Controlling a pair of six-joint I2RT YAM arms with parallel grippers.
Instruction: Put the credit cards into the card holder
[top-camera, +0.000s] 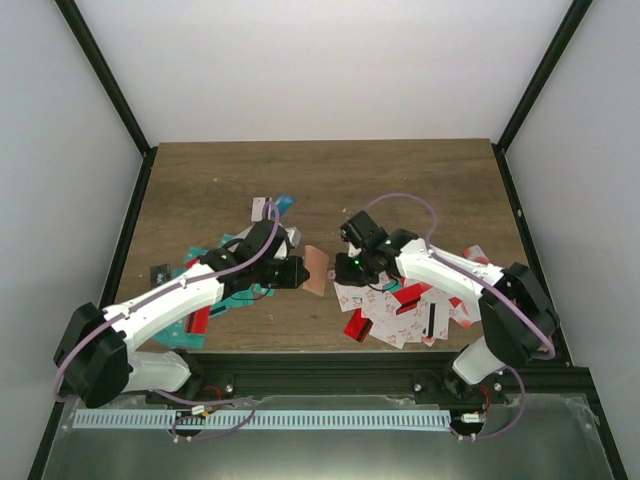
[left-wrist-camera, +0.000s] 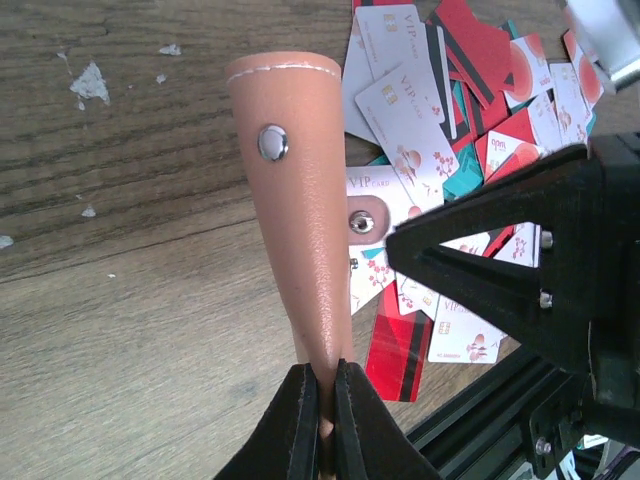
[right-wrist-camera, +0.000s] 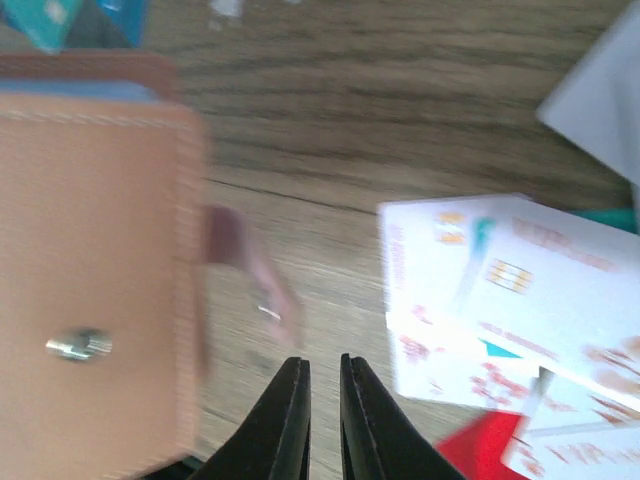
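Salmon-pink and stitched along its edge, the card holder (left-wrist-camera: 300, 220) stands up from the left gripper (left-wrist-camera: 320, 400), whose two black jaws are clamped on its lower edge. That view also shows a metal snap (left-wrist-camera: 272, 141) on its face and its body held above the wooden table (left-wrist-camera: 130, 300). From above, the holder is only a small pink patch at the table's middle, between the left gripper and the right gripper (top-camera: 345, 272).

The right wrist camera is blurred. It shows the broad side of the holder, with the snap, filling its left part. The right gripper's jaws are drawn nearly together with only a slit between them, and nothing can be seen in that slit. They hover over bare wood between the holder and a heap of cards (right-wrist-camera: 500, 300).

Only the overhead view shows that the cards lie in two groups. A white and red spread (top-camera: 400, 305) lies under the right arm, and a smaller teal and red scatter (top-camera: 215, 295) lies under the left arm, which covers much of it. In the left wrist view the right arm's black body (left-wrist-camera: 540, 260) blocks part of the white and red spread.
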